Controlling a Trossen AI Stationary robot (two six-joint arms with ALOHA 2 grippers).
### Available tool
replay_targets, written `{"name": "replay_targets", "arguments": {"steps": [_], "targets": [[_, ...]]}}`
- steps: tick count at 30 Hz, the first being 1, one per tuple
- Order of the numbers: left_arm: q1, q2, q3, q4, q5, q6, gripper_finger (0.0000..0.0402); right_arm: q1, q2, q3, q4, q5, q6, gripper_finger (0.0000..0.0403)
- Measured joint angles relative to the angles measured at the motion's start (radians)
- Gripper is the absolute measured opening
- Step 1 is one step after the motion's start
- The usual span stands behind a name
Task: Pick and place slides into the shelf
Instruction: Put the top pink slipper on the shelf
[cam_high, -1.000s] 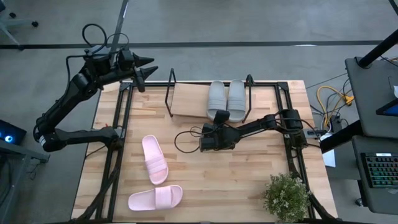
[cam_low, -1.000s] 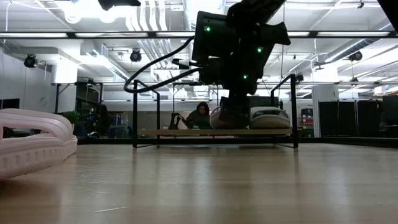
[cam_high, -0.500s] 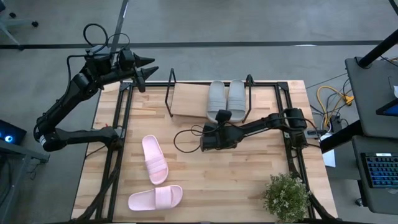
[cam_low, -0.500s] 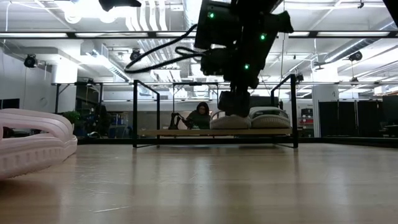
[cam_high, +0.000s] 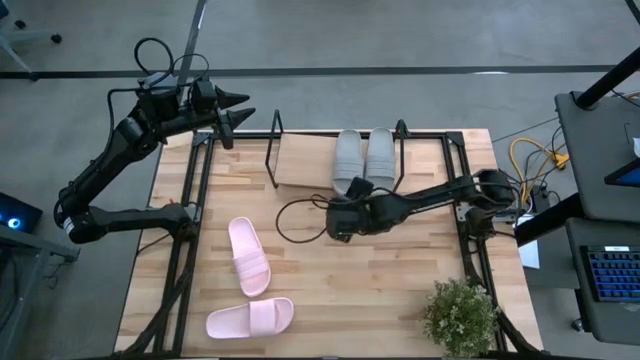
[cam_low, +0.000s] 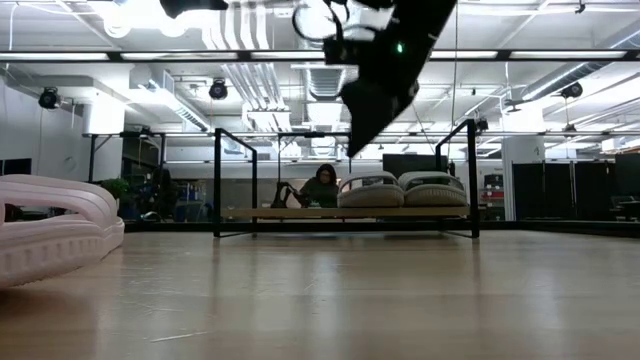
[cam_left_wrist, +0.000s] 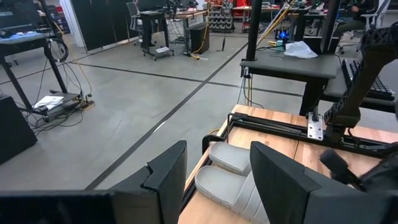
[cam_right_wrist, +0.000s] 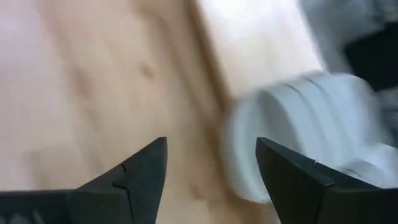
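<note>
Right gripper (cam_high: 358, 187) lifted, empty; ribbed grey foam slides (cam_high: 364, 158) shelved.

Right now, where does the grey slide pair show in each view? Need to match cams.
High: grey slides side by side on the shelf, right half.
Low: centre-right, on the shelf board.
Left wrist: lower centre, between the fingers.
Right wrist: one grey slide, blurred, right side.
Shared landmark: the shelf's black frame.
</note>
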Motion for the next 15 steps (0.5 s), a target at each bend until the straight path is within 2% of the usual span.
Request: {"name": "replay_targets", "arguments": {"steps": [3,9,13,15], "targets": [[0.000,0.000,0.000,0.000,0.001,0.000,0.0162,0.012,-0.034,-0.001,0.095,-0.080,-0.029,0.0239],[0.000,0.000,0.000,0.001,0.001,0.004,0.0162,0.000,-0.115,-0.003,0.333,-0.436,-0.044,0.0230],[0.000,0.002,0.000,0.002,0.001,0.004,0.0162,-0.033,-0.143,-0.003,0.511,-0.605,0.000,0.0222],[0.000,0.002,0.000,0.002,0.000,0.004,0.0162,-0.049,-0.150,-0.003,0.604,-0.653,0.001,0.0219]]}}
